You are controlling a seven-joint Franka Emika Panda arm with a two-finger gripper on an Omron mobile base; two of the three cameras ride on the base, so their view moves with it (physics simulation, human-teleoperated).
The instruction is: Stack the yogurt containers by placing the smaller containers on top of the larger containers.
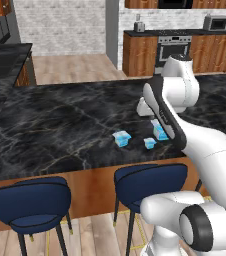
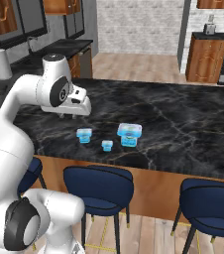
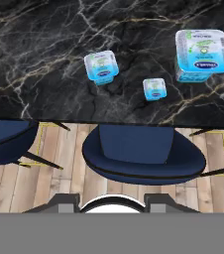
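Three light-blue yogurt tubs with white tops sit near the front edge of the black marble counter. The biggest, tallest tub is at the right of the group; in the left base view the arm partly covers this biggest tub. The tiny tub stands in the middle, nearest the edge. The middling, flatter tub is at the left. All stand apart. My gripper hangs high above the counter, open and holding nothing.
Dark blue bar stools stand under the counter's front edge on the wood floor. A paper towel roll is on the far left counter. Cabinets and an oven line the back wall.
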